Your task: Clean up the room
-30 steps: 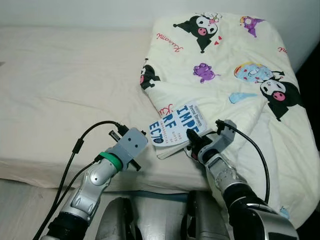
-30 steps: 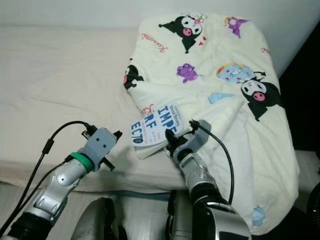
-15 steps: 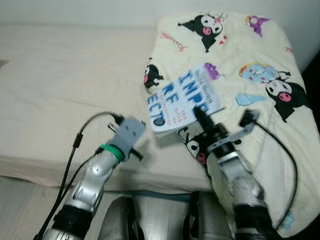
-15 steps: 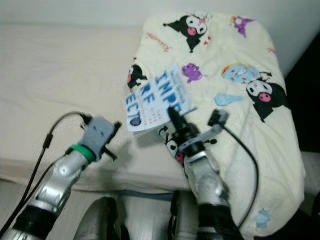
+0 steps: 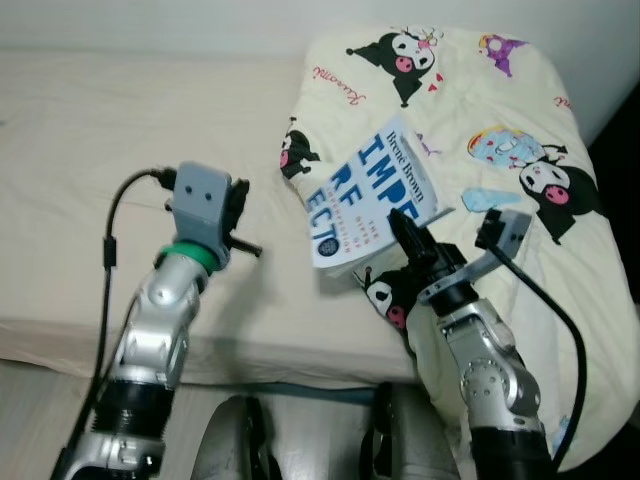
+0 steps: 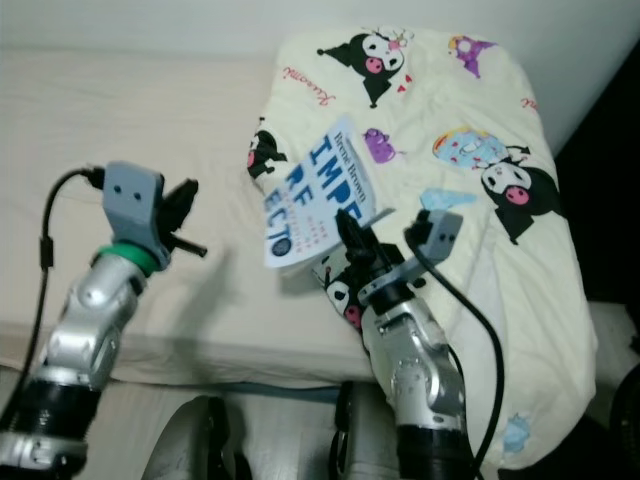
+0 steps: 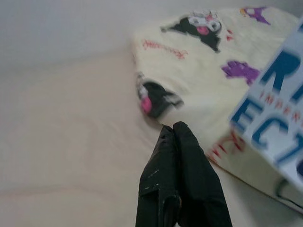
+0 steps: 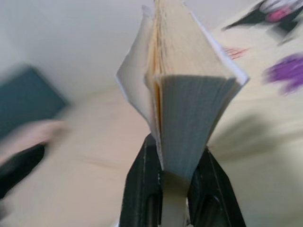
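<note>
One book — clamped in the right hand above the blanket.

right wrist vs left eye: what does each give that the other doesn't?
Right wrist: the book's page edge end-on, clamped between the right gripper's two black fingers, one on each side.
Left eye: the book's blue-lettered cover, raised off the cartoon-print quilt on the bed, and the left gripper raised over the sheet.
Both: the right gripper holding the book by its lower end.

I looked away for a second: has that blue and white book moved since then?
Yes. The right gripper has lifted the book off the bed's edge, up against the cartoon blanket.
</note>
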